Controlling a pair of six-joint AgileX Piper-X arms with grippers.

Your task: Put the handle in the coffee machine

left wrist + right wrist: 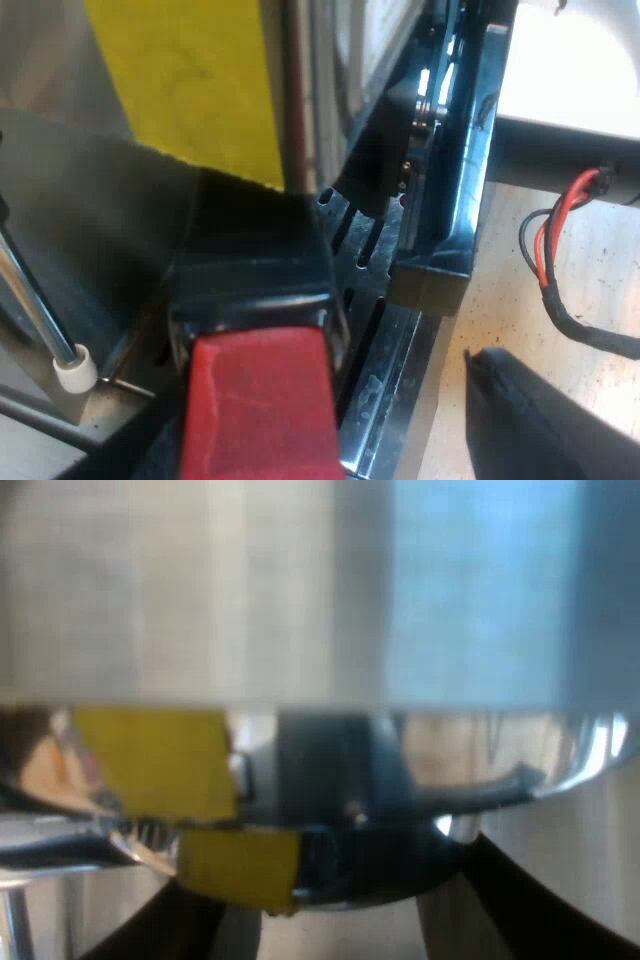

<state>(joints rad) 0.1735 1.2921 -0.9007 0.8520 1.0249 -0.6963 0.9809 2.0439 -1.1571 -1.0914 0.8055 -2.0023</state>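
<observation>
Handle (258,400), red-ended: seemingly seated at machine (50,80) front; left pincer (320,385) spread, right pincer (340,880) spread; locking unconfirmed.

No legible text, brand, number or sign appears in either wrist view. The yellow sticker (190,80) on the espresso machine (50,80) shows only faint marks that cannot be read.

L cam over handle (255,400), R cam near machine (200,590), share yellow patch (190,80)
</observation>
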